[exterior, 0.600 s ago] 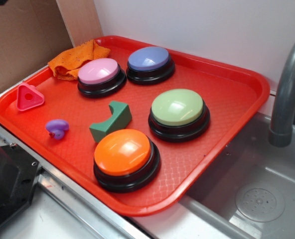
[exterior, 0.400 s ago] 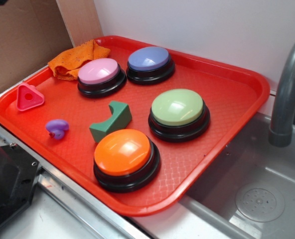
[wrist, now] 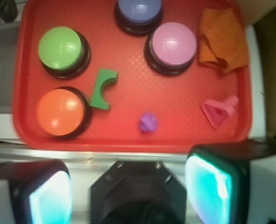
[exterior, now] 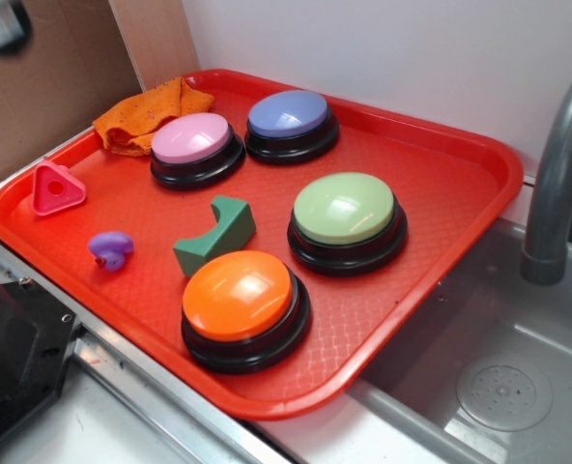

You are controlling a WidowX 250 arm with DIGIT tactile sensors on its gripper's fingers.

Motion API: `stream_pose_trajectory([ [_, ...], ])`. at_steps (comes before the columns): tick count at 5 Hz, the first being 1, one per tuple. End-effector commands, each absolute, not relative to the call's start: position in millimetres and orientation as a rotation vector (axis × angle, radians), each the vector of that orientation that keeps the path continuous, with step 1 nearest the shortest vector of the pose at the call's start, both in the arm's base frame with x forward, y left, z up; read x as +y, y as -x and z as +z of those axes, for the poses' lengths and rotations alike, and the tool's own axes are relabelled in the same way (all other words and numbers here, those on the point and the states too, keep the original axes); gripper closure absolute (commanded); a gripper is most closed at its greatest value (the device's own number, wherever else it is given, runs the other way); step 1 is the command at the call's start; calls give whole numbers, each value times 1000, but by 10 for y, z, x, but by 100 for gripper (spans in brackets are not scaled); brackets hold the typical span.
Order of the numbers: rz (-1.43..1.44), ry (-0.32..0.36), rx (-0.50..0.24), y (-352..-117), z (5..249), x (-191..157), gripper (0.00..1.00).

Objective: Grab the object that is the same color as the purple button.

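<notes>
Since the earlier frames, only a dark rounded part has entered the exterior view's top-left corner; we see nothing on the tray shifted.
Our small lumpy purple plastic toy lies on the red plastic tray near its front edge, between the pink triangular piece and green arch block, well apart from the periwinkle-domed purple button; our gripper hangs wide apart, empty.

Purple toy has open tray all round; nearest blockers are green arch block at 3 o'clock, pink triangle at 11.
</notes>
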State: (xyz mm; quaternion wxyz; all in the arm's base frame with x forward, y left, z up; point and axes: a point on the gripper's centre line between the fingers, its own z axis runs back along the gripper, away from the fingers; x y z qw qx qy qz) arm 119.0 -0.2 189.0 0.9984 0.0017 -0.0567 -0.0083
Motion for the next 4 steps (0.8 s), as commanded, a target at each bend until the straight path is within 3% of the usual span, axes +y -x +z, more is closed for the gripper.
stream_pose_trajectory([
  [1, -13, -11, -63, -1279, 1295, 125, 0],
  [2, -7, -45, -67, -1281, 915, 204, 0],
  [4, 14, -96, -64, -1358, 395, 242, 0],
])
